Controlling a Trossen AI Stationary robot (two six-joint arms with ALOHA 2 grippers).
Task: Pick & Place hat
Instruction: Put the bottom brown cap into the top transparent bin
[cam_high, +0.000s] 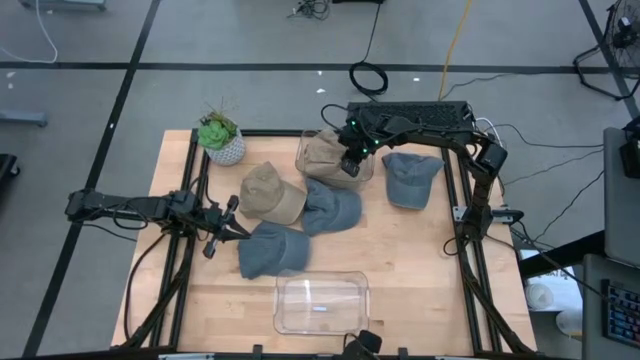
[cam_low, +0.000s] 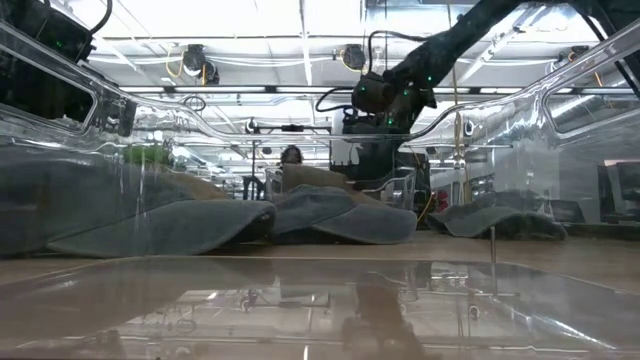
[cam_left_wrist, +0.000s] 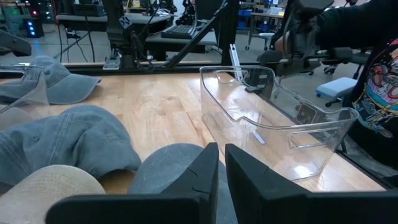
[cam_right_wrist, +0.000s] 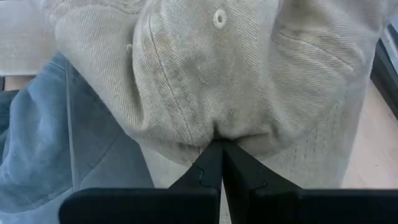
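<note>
At the near edge of the table (cam_high: 420, 290) we see an empty clear bin (cam_high: 322, 303), lying just short of the rim. Just beyond it a blue cap (cam_high: 272, 250) rests flat on the wood. The left gripper (cam_high: 232, 222) sits right beside that cap, reaching in from the left edge; in the left wrist view its fingers (cam_left_wrist: 245, 180) stand nearly together with only a thin gap, holding nothing, the cap's crown just under them.

Farther toward the middle we find a tan cap (cam_high: 268, 193) and a second blue cap (cam_high: 330, 208), touching and partly overlapping each other. A third blue cap (cam_high: 410, 176) lies apart from them, toward the right edge.

Toward the far edge stands a second clear bin (cam_high: 306, 152), and a beige cap (cam_high: 328, 152) sits in it. The right gripper (cam_high: 350, 165) is over that bin, its fingers (cam_right_wrist: 208, 165) pressed together on a pinch of the beige cap's cloth; the wrist view shows the fabric bunched where the tips meet.

Near the far left corner stands a small potted plant (cam_high: 220, 137).
</note>
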